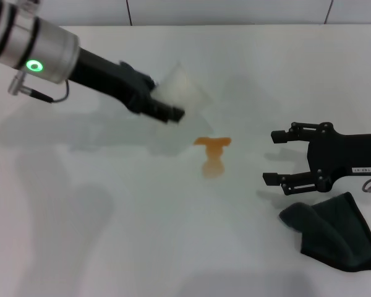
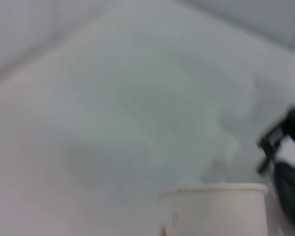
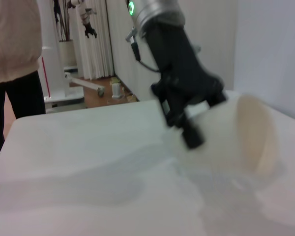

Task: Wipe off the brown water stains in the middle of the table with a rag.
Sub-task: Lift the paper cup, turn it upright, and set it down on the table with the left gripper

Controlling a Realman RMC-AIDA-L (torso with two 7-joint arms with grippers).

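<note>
Orange-brown water stains (image 1: pixel 213 154) sit mid-worktop (image 1: pixel 111 235), unwiped. Left gripper (image 1: pixel 167 105) carries a tilted white cup (image 1: pixel 184 86), jaws clamped on it, above and beyond the smear. Right gripper (image 1: pixel 277 156) hovers with jaws wide, just beside the dark rag (image 1: pixel 334 232). Wiping hasn't begun, by my read; next it must drop onto that rag and grasp it.

The white table (image 1: pixel 111 235) carried an orange-brown spill (image 1: pixel 213 153) near its middle, and a dark rag (image 1: pixel 334 232) lay crumpled at the near right side, well apart.
</note>
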